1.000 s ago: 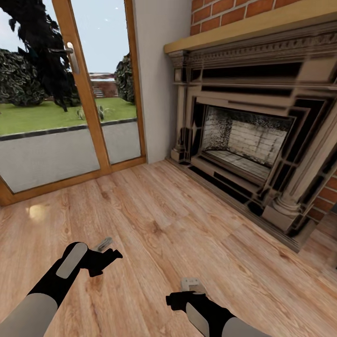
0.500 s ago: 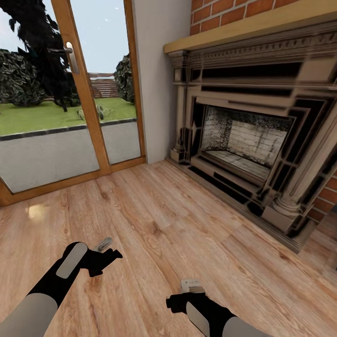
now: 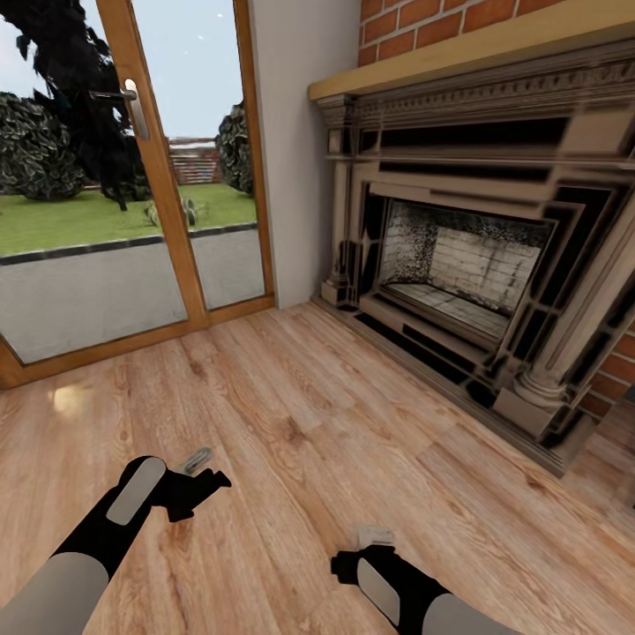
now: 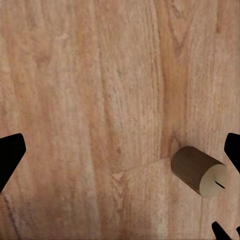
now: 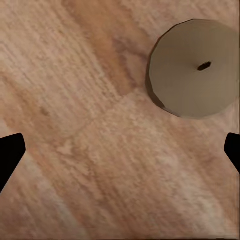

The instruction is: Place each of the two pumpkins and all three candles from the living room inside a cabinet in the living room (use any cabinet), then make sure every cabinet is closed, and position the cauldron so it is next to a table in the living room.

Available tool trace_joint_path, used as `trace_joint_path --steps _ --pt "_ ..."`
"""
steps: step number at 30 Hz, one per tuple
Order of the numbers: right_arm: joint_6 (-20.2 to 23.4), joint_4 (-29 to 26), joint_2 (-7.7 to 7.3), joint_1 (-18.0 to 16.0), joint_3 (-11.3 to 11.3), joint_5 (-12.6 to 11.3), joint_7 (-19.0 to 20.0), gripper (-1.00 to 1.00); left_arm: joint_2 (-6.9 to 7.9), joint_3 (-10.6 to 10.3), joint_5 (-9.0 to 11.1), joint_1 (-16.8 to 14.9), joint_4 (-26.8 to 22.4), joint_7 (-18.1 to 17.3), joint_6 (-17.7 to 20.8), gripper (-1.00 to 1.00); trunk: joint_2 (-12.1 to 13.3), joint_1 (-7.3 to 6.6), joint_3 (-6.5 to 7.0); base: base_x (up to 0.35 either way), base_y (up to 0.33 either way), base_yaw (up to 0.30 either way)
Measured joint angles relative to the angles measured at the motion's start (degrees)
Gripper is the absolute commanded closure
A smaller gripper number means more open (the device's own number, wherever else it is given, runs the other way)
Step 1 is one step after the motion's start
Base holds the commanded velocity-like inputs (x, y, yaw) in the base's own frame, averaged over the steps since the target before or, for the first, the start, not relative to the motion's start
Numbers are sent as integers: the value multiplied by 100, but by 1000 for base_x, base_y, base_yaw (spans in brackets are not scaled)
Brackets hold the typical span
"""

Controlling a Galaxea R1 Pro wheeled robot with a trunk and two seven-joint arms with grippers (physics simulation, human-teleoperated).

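One short cream-beige wax cylinder stands on the light wood plank floor (image 3: pixel 370 388), seen by both wrist cameras. The candle in the left wrist view is upright, seen at a slant, its round end and wick slit facing up, near one spread fingertip. The same candle, seen from the right wrist, stands upright (image 5: pixel 194 68), its flat top and dark wick seen from straight above, off to one side of the right gripper (image 5: pixel 120 155) rather than centred between the tips. Both grippers are spread wide and hold nothing. In the head view the left gripper (image 3: pixel 190 489) hovers over open floor in front of the glazed wooden patio door (image 3: pixel 159 176), the right gripper (image 3: pixel 375 551) lower, with the carved stone-coloured fireplace surround (image 3: pixel 494 247) and red brick chimney (image 3: pixel 414 26) beyond. Likely risks: the candle is smooth and round, so a closing finger that meets it off-centre could tip it over and set it rolling across the slick planks; it sits outside the right gripper's line, so closing now would probably clip its rim and knock it over.
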Motion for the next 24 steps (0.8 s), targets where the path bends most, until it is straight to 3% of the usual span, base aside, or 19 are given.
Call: trace_joint_path --steps 6,11,18,24 --pt "-2 54 -13 0 -34 1 -111 -100 0 -26 0 0 0 0 -1 -100 0 0 0 0 0 0" --pt "-74 69 -72 0 -39 -24 -549 -100 1 -27 0 0 0 0 0 -100 0 0 0 0 0 0" --pt "-468 74 -349 0 -66 -45 -657 -100 16 -27 0 0 0 -7 2 -100 0 0 0 0 0 0" --pt "-523 70 -531 -5 -74 -10 -675 -100 25 -28 -1 0 -3 -9 3 -100 0 0 0 0 0 0"
